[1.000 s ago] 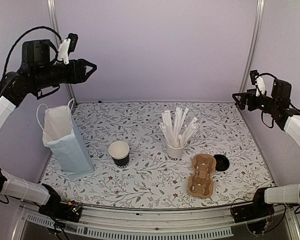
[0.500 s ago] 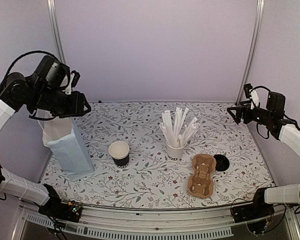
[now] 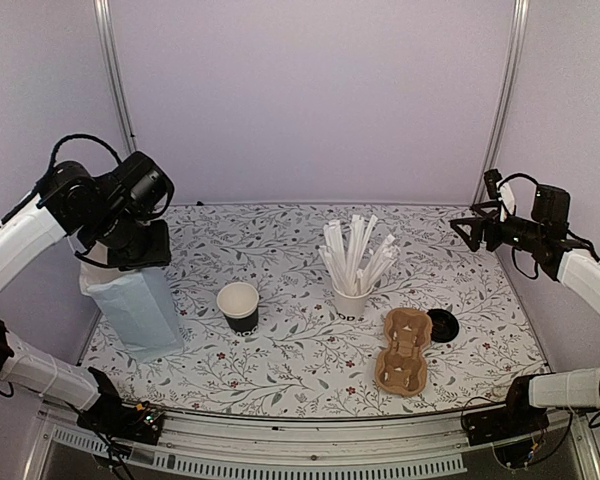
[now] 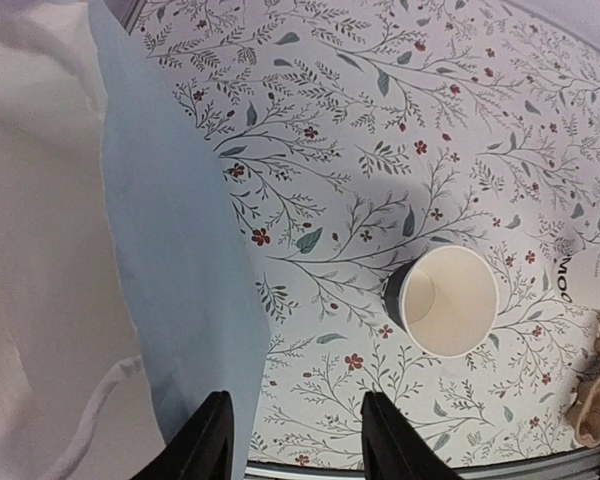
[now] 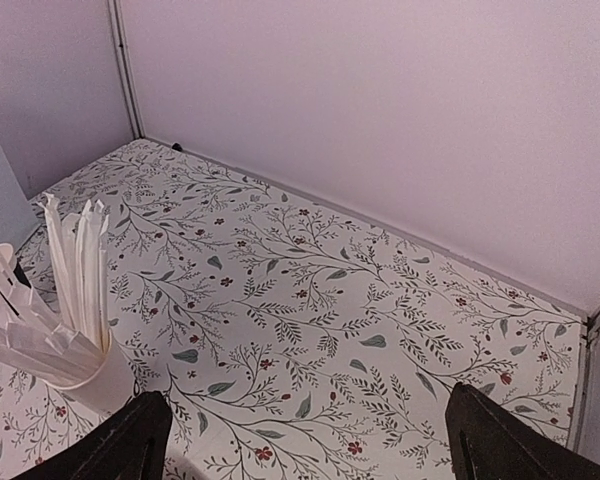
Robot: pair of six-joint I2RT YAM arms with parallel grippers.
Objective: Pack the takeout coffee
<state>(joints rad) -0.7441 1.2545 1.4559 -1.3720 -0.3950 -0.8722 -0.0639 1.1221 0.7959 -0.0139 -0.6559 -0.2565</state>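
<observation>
- Lilac walls on three sides of a table (image 3: 280, 235) printed with leaves and small red flowers; metal posts in the back corners.
- Takeout coffee (image 3: 239, 306) (image 4: 447, 300): small black cup with white rim and white inner wall, upright and uncovered on the table, left of centre in the overhead frame; right of centre in the left wrist frame, seen from above.
- Paper bag (image 3: 135, 312) (image 4: 170, 260): pale blue outside, white inside, upright at the left edge of the overhead frame, mouth open upward; near the cup but apart from it, with a strip of print between.
- Left end effector (image 4: 295, 400): hangs above the bag's top edge, pointing down; fingers partway apart at the bottom of its own frame, gripping nothing; one finger in front of the bag's blue wall, the other in front of bare table.
- Right end effector (image 3: 465, 228) (image 5: 310, 445): held high at the right edge of the overhead frame, well apart from every item; fingers spread wide in the lower corners of its own frame, with only table between them.
- White paper cup (image 3: 351, 302) (image 5: 95, 380): stuffed with tall white wrapped sticks fanning upward; just right of centre in the overhead frame, lower left in the right wrist frame.
- Brown pulp cup carrier (image 3: 404, 350): lies flat in the lower right of the overhead frame.
- Black lid (image 3: 442, 324): flat on the table, just beside the carrier's upper right edge.
</observation>
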